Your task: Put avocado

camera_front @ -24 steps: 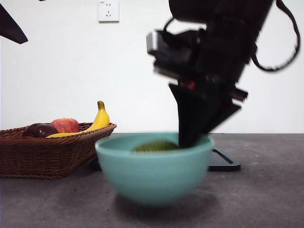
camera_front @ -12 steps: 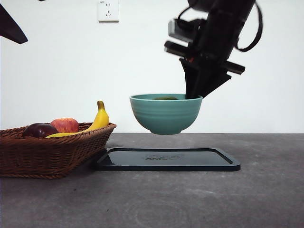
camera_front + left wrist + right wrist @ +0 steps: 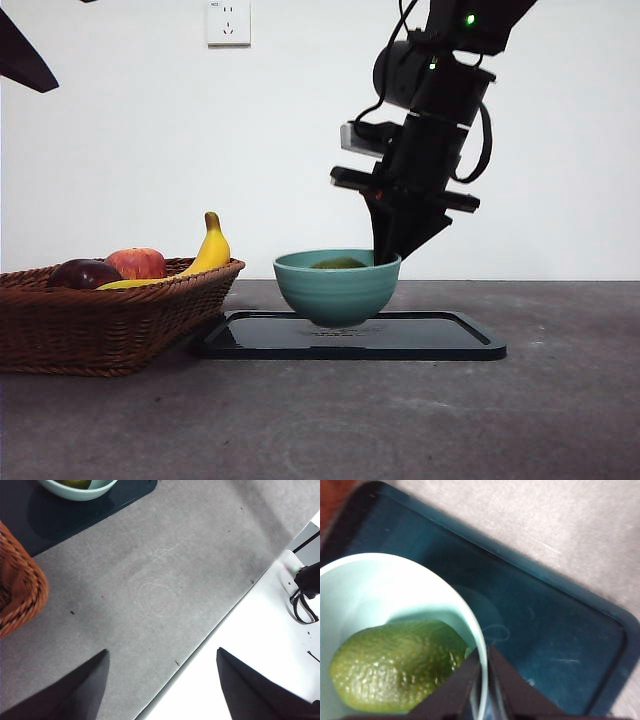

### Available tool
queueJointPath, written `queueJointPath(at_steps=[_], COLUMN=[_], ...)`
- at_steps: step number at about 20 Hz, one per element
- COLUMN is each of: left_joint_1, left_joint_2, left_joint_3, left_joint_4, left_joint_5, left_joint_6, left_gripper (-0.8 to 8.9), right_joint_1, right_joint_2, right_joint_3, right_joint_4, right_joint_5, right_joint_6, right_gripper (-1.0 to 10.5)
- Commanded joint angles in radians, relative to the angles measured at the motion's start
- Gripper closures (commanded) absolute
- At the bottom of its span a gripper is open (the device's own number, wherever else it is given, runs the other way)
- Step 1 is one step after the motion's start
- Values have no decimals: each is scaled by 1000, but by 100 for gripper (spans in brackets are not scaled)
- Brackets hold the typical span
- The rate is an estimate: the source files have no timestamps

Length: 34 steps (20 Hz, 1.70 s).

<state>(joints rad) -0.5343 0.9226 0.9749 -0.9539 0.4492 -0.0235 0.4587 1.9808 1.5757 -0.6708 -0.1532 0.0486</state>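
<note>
The green avocado (image 3: 338, 263) lies inside a teal bowl (image 3: 335, 292); only its top shows over the rim. My right gripper (image 3: 385, 252) is shut on the bowl's right rim, one jaw inside and one outside. The bowl's base is down at a black tray (image 3: 440, 336); I cannot tell whether it rests on the tray. The right wrist view shows the avocado (image 3: 395, 665) in the bowl (image 3: 380, 585), over the tray (image 3: 545, 620), with the right gripper (image 3: 482, 680) on the rim. My left gripper (image 3: 162, 652) is open and empty above the table's edge.
A wicker basket (image 3: 100, 325) stands left of the tray with a banana (image 3: 212, 250), a red apple (image 3: 137, 263) and a dark maroon fruit (image 3: 85, 273). The waiting arm's black tip (image 3: 20, 55) shows at the top left. The basket's edge (image 3: 20, 595) is in the left wrist view.
The right gripper has carried the bowl with the avocado away from the camera, over the tray, and lowered it from high above down to the tray. The left arm has not moved.
</note>
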Motion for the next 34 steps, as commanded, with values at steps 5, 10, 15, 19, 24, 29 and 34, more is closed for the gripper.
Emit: queueJointPath(at_steps=[5,10,15,19,24,29,34], left_joint_1=[-5,-5,-5,-5,-5,-5,-5], left_joint_2=[5,5,5,5,5,5,5], left_joint_3=[6,6,6,6,6,6,6], left_joint_4=[4,3,3,3,4,4,5], left_joint_5=[5,5,5,5,5,5,5], left_joint_6=[13,12,12,12,12,13,14], left_gripper=[471,471,470,471,470,470,470], right_joint_1=[1,1,1,1,1,33,113], right_joint_2=[56,56,51,13,-131,-346,-584], right_joint_3=[27,27,28,64,93,92,45], right_joint_4=[35,31,27,-34,-140,-283,-343], right_joint_5=[-3,-3,1,43,48,45,46], right_joint_6=[-5,-3,27,23,6,-6,-6], right_gripper=[937,931,794,781,781,781,781])
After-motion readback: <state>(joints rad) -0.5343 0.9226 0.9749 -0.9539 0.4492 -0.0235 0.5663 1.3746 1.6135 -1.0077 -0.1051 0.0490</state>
